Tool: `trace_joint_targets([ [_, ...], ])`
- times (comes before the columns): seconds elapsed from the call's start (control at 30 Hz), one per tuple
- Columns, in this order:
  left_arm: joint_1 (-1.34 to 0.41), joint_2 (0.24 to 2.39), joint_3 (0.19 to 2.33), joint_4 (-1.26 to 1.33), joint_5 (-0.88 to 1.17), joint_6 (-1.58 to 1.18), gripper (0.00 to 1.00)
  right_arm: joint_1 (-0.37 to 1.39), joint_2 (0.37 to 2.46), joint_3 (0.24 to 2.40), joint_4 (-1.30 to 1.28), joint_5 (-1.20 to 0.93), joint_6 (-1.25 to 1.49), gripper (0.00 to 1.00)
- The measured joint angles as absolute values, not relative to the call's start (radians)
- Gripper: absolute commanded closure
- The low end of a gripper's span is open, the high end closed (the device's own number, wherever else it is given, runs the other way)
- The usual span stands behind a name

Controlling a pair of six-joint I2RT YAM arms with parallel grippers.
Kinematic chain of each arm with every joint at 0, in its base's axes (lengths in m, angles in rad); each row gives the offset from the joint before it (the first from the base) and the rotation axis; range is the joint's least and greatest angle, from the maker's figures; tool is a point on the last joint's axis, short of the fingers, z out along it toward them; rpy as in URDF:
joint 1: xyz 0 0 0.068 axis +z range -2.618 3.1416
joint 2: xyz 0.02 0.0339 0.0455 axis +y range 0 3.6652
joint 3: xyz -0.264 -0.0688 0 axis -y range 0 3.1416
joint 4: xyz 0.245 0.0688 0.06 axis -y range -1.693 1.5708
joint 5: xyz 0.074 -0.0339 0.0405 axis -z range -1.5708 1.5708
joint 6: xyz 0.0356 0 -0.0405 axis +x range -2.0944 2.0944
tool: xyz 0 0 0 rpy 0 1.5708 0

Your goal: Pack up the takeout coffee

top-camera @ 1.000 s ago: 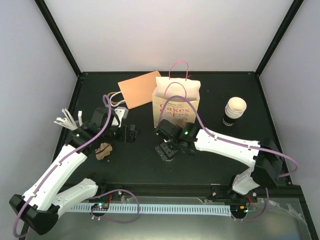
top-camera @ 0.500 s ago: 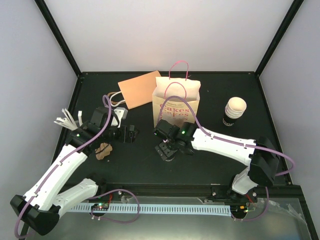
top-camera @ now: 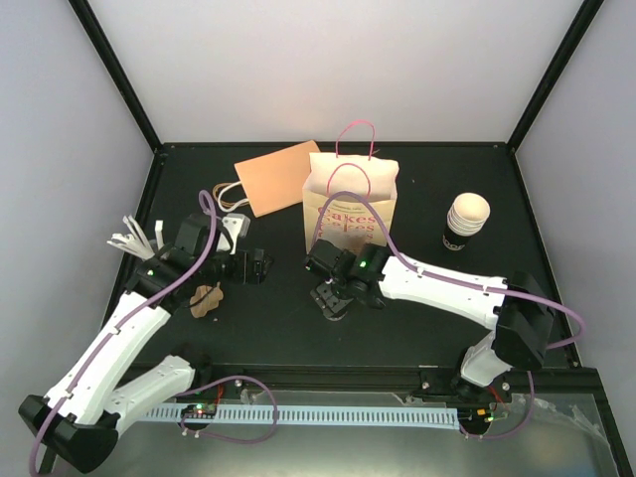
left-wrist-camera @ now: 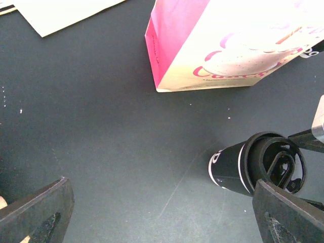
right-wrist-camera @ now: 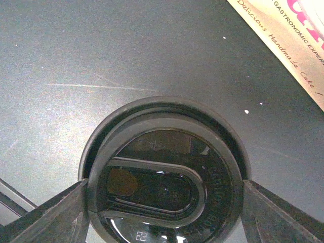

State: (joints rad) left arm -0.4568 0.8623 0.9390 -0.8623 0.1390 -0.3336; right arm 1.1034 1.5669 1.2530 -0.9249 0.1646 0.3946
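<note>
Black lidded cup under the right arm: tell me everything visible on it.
The black cup looks like dark paper, with a thin white line under the lid and some white print near its base. Its glossy black plastic lid is on, with a raised rim, an oblong recess and embossed lettering. It stands upright on the dark table, near the paper bag but apart from it. The right claw straddles the lid, a finger at each side; whether they press it is unclear.
</note>
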Motion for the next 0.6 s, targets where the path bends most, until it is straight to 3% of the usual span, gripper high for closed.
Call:
trace_joint_targets([
  [0.6,-0.451,0.813,0.939,-0.863,0.091,-0.326,0.01,1.105,1.461,1.262,-0.928,0.182,0.394,0.24],
])
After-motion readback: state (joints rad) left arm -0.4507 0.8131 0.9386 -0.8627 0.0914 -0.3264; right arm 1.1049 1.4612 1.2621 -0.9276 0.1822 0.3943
